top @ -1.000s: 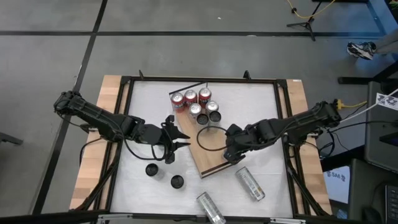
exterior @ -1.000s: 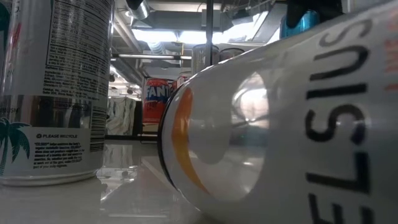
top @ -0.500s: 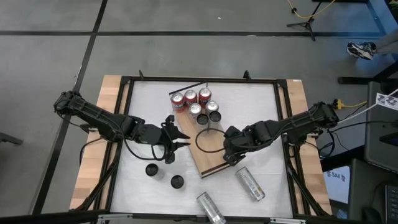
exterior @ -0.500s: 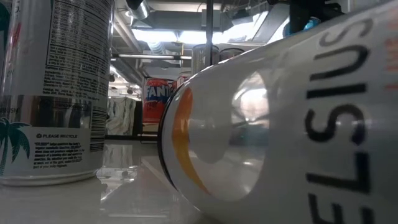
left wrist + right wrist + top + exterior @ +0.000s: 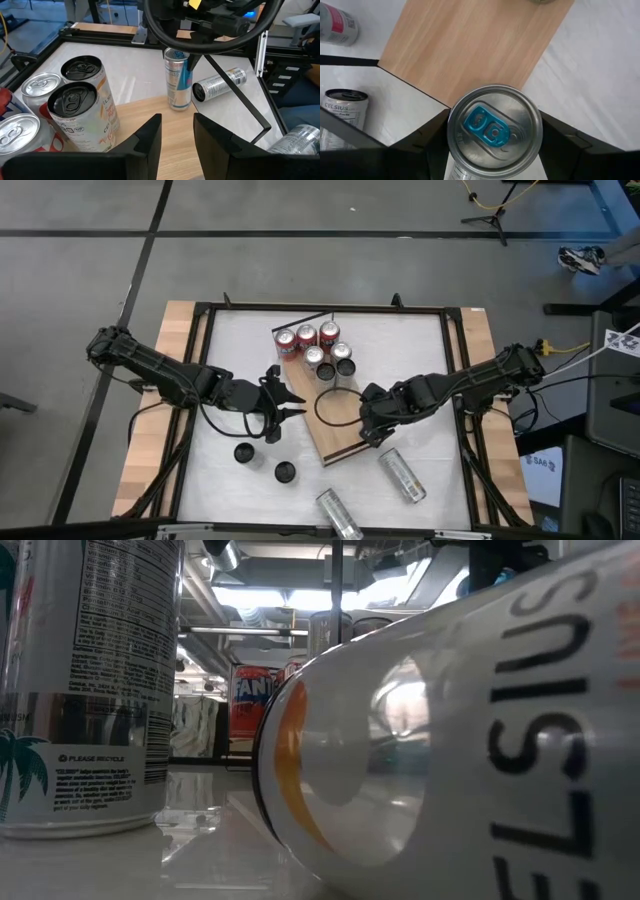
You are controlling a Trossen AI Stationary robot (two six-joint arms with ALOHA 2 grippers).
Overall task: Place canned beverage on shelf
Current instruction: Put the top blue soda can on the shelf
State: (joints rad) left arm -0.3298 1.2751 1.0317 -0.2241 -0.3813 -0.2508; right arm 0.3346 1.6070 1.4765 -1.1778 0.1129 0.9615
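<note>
Right now my right fingers (image 5: 492, 165) are part open around a blue-tab can (image 5: 494, 131), one dark finger on each side of its rim, can upright between them. It is at the shelf's (image 5: 335, 420) free end, near the corner, desk (image 5: 240, 340) showing beside it. Risk: if I nudge it here the base may overhang the board edge and the can tips onto the desk. A tall slim can topples easily if the fingers drag on opening. My left fingers (image 5: 175, 137) wait partly apart, holding nothing, over the shelf beside the can cluster (image 5: 315, 348).
</note>
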